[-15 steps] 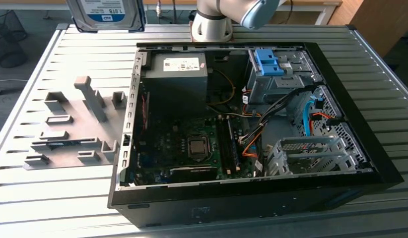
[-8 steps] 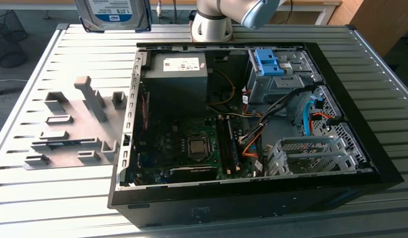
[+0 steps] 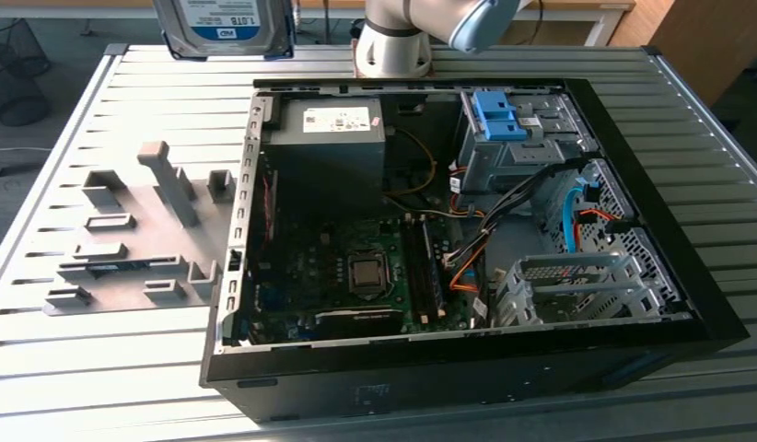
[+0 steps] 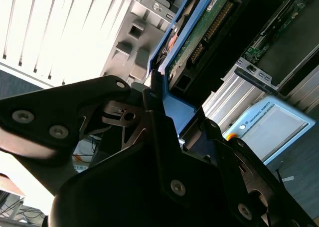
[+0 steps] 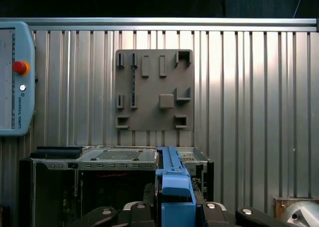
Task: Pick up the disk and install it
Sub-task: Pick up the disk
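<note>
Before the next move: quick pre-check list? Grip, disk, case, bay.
1. Grip: ok. The gripper has its jaws shut on the disk's blue frame in both wrist views.
2. Disk off the table: ok. It is held in the air in the exterior view.
3. Computer case open: ok. The side is off and the interior is exposed.
4. Drive bay slot free: cannot tell.
5. Cables clear of the bay: cannot tell. A bundle runs right beside it.
</note>
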Action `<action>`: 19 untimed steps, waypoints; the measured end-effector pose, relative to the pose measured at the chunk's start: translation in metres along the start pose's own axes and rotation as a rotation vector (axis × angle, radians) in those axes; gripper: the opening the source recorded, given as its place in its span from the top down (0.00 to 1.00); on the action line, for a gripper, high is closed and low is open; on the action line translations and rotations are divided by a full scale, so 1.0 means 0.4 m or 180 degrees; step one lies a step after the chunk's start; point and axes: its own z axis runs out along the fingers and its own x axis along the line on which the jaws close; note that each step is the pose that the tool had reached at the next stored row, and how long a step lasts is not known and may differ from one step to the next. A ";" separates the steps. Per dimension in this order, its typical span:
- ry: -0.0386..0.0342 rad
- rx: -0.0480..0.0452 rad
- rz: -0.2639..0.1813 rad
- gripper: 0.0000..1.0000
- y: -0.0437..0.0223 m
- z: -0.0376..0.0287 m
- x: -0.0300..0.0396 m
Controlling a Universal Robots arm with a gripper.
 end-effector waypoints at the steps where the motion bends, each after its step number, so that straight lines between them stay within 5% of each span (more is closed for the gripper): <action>1: 0.0000 0.0000 0.0000 0.63 -0.004 0.000 0.000; 19: 0.0000 0.0000 0.0000 0.63 -0.070 -0.001 -0.001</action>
